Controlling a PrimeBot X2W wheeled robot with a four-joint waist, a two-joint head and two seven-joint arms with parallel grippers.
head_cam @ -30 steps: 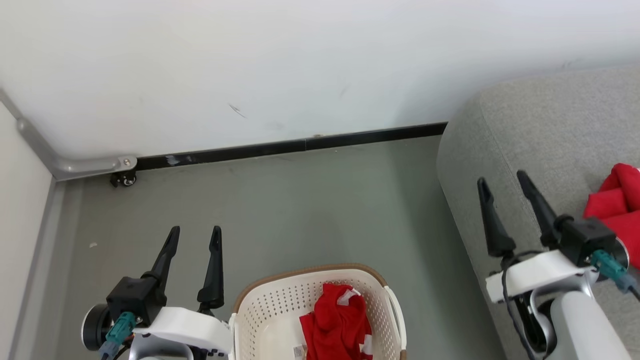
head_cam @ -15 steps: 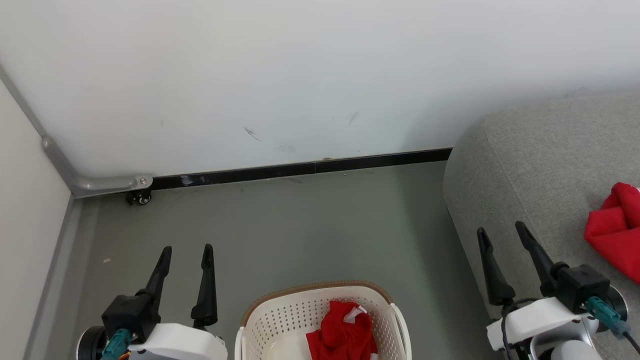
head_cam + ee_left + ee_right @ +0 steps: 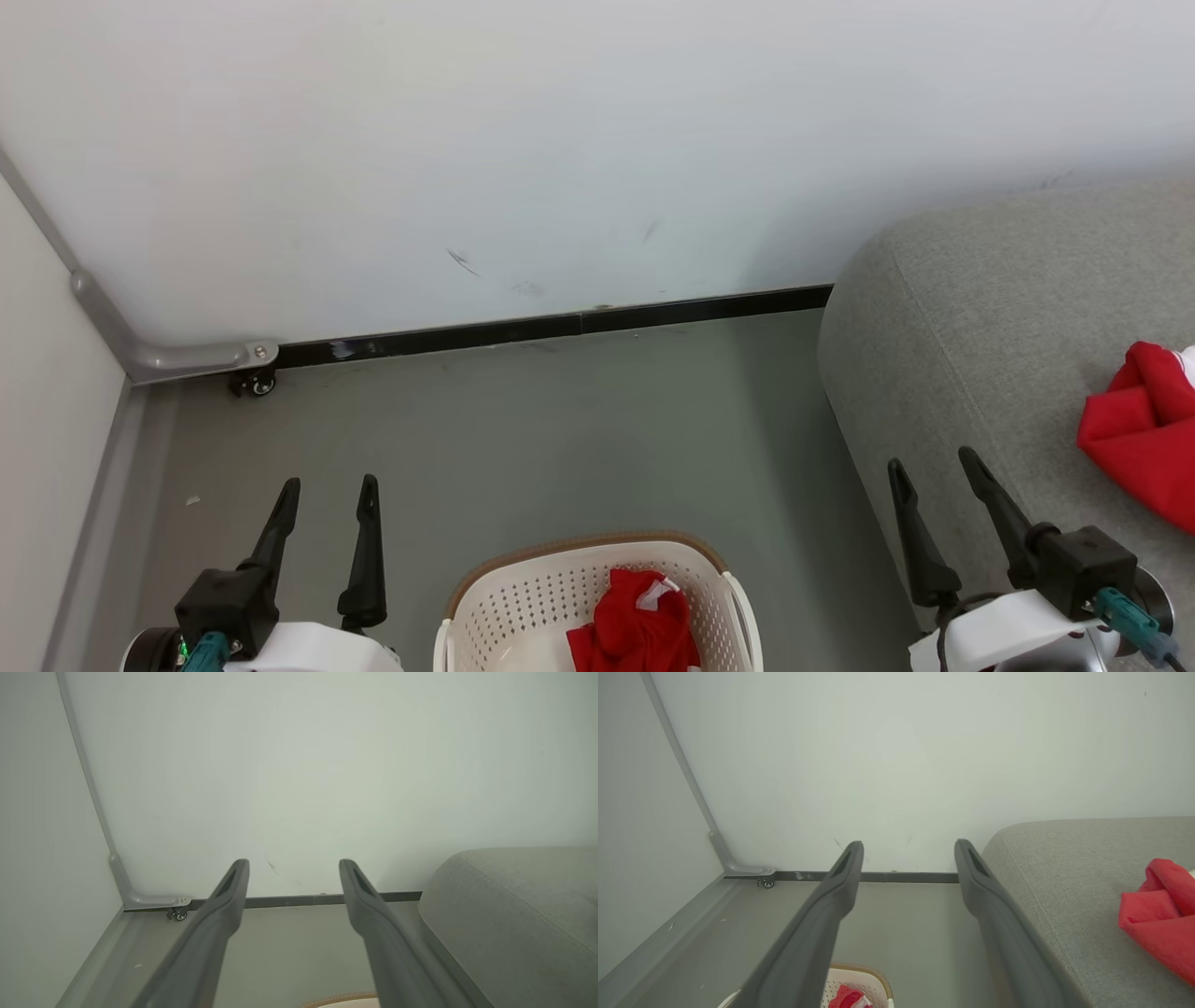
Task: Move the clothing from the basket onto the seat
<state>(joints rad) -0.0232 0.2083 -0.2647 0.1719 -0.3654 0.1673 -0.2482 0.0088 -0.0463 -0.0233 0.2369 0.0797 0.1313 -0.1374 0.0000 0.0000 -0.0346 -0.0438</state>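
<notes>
The basket (image 3: 579, 546) sits at the bottom middle of the head view, on the grey floor (image 3: 560, 420). A bunch of red clothes (image 3: 639, 621) lies inside it, toward its right side. More red cloth (image 3: 1134, 439) lies on the grey sofa (image 3: 980, 317) at the right edge.

The left gripper (image 3: 331, 483) is at the lower left and the right gripper (image 3: 931, 459) is at the lower right. Both have their fingers spread wide and hold nothing. The right one is by the sofa's edge. The left one is over bare floor beside the basket.

The clothes look soft, light and floppy. They will not break, but they could slip or hang down and catch on the basket's rim. I think the best place to pinch is the high bump on top of the pile, where the cloth bunches up thick. A thin loose edge might slide out.
</notes>
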